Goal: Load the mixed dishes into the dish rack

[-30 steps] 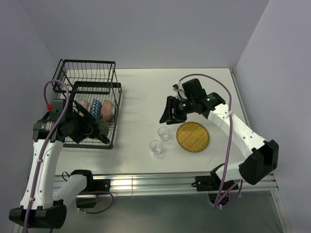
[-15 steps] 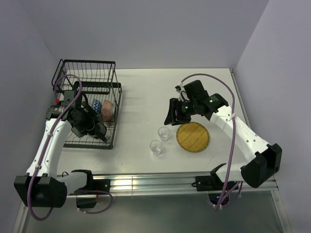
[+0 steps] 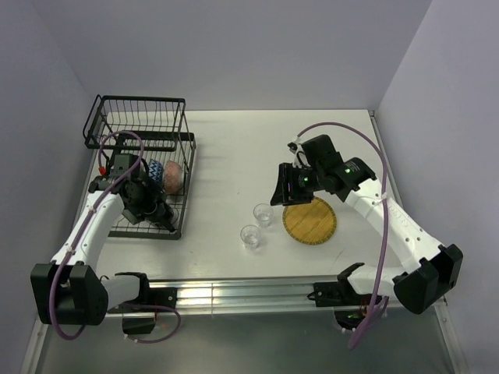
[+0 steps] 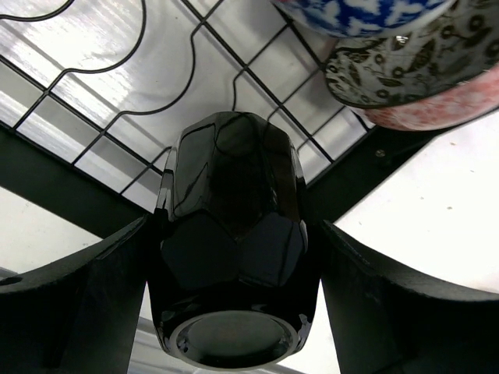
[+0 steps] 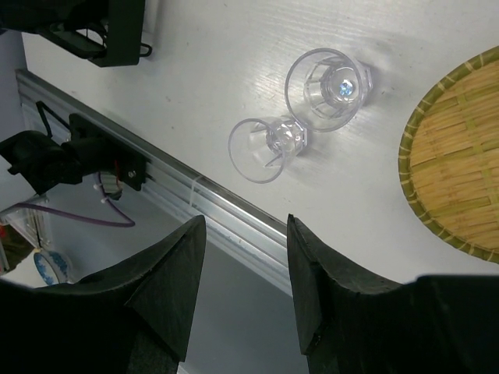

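Note:
My left gripper [image 4: 234, 234] is shut on the dark mug [image 4: 234, 257], whose base faces the camera, over the wire floor of the black dish rack [image 4: 117, 93]. In the top view this gripper [image 3: 158, 213] is at the front right corner of the rack [image 3: 140, 117]. The blue bowl [image 4: 359, 12] and the pink bowl with a grey-green patterned inside stand on edge in the rack just beyond the mug. My right gripper [image 5: 245, 273] is open and empty above two clear glasses [image 5: 327, 82] [image 5: 265, 148]. The yellow plate [image 3: 309, 220] lies on the table right of the glasses.
The glasses [image 3: 263, 213] [image 3: 249, 236] stand close together between the rack and the plate. The table's near edge with its metal rail [image 5: 234, 218] runs just below them. Purple cables loop off both arms. Grey walls close in the table on the left, back and right.
My left arm has come down over the rack, still holding the mug near the rack's front right corner. My right gripper has moved a little nearer and lower, toward the plate.

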`<state>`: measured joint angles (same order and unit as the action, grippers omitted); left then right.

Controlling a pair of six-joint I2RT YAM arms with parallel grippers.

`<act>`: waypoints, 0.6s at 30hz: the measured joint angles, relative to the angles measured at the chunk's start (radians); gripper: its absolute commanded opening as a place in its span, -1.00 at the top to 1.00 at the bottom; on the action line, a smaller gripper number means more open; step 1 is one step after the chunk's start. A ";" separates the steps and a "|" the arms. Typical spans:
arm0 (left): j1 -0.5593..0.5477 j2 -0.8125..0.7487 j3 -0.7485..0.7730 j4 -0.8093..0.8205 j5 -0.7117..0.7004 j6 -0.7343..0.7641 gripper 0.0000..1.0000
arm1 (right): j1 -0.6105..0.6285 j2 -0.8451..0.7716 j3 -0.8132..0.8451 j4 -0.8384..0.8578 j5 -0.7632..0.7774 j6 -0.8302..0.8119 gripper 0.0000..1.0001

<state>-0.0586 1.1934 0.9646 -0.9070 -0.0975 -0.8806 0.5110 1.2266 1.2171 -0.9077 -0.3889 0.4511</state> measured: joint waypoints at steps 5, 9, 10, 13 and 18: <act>0.000 -0.009 -0.066 0.046 -0.016 -0.005 1.00 | 0.000 -0.018 0.000 -0.002 0.011 0.000 -0.06; 0.000 -0.021 -0.084 0.077 -0.018 -0.006 0.79 | 0.000 -0.029 0.000 -0.007 0.029 0.001 -0.06; 0.000 -0.022 -0.086 0.085 -0.019 -0.007 0.68 | 0.000 -0.033 -0.001 -0.010 0.033 0.001 -0.07; 0.000 -0.022 -0.094 0.117 -0.018 -0.008 0.17 | 0.000 -0.043 -0.003 -0.027 0.045 0.003 -0.07; 0.000 -0.034 -0.106 0.143 -0.015 -0.007 -0.29 | 0.000 -0.055 -0.041 -0.051 0.074 0.008 -0.07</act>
<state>-0.0586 1.1595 0.8581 -0.7639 -0.1127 -0.8875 0.5110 1.1713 1.1763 -0.9588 -0.3145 0.4587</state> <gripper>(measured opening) 0.835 0.535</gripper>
